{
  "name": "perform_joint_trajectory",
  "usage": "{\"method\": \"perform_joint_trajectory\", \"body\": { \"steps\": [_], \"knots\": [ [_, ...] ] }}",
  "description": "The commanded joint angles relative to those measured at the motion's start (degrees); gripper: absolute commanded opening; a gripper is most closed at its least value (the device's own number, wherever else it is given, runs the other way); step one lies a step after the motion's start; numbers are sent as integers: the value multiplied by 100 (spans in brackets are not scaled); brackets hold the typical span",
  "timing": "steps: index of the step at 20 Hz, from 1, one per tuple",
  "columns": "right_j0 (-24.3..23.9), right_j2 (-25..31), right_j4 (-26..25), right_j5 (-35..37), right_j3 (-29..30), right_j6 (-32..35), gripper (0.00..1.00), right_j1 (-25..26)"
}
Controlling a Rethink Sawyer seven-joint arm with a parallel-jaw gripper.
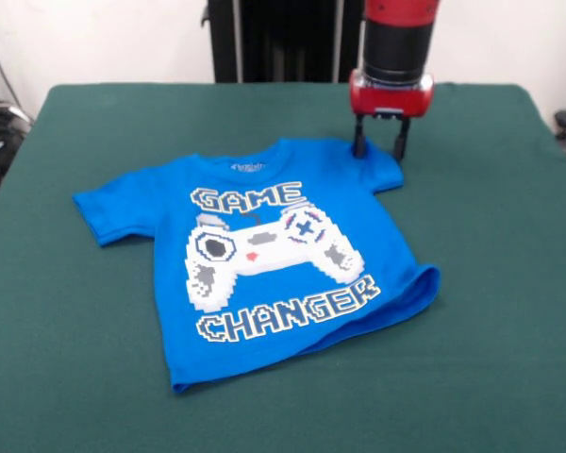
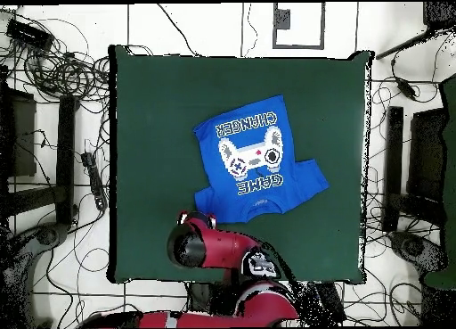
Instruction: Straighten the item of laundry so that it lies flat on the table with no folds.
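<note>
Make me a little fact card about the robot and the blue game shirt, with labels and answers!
shirt: blue T-shirt, print side up, showing a white game controller and "GAME CHANGER"
where: on the green table, near the middle
flatness: mostly spread out; the bottom hem corner on the front view's right is curled over, and the sleeve by the gripper looks bunched
gripper: gripper open, fingers pointing down, one finger at the sleeve's edge, the other just past it
holding anything: no
arm: red and black
</note>
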Motion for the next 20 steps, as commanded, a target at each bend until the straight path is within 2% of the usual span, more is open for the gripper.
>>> {"method": "perform_joint_trajectory", "body": {
  "steps": [1, 13, 20],
  "knots": [
    [14, 402, -49, 439, 242, 845, 100, -63],
    [-164, 424, -105, 837, 522, 697, 100, -616],
    [-530, 391, -364, 997, 204, 337, 100, -517]
  ]
}}
